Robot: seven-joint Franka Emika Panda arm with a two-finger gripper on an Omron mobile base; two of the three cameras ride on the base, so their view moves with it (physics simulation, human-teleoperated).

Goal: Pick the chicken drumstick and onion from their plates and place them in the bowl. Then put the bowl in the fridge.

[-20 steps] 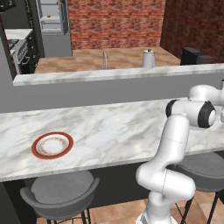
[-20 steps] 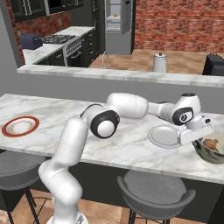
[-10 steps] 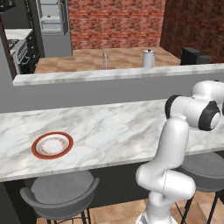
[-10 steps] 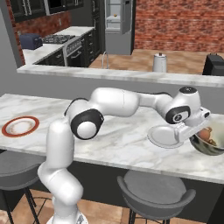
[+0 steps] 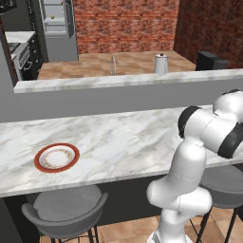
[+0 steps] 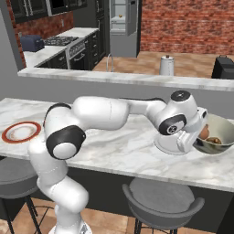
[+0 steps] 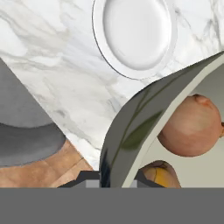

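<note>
My gripper (image 6: 194,138) is shut on the near rim of the pale bowl (image 6: 218,135), which it holds tilted just above the marble counter at the right. Inside the bowl lie the round tan onion (image 6: 204,132) and the golden-brown chicken drumstick (image 6: 215,140). In the hand view the gripper (image 7: 114,178) pinches the bowl wall (image 7: 127,131), with the onion (image 7: 192,127) and the drumstick (image 7: 157,173) inside. An empty white plate (image 6: 167,144) (image 7: 135,35) rests on the counter under my hand. The red-rimmed plate (image 5: 57,157) (image 6: 20,132) sits bare at the far left. The silver-grey fridge (image 5: 57,28) (image 6: 123,25) stands across the kitchen.
A raised grey ledge (image 5: 118,83) runs behind the marble counter (image 5: 118,142). Grey stools (image 5: 66,209) (image 6: 162,201) stand under the counter's near edge. A kettle (image 6: 167,65) and a faucet (image 6: 109,61) are on the back counter, with a stove (image 6: 64,43) at the left.
The arm has swung its elbow round to the left in the right base view. The bowl, still in the gripper, has risen a little off the counter.
</note>
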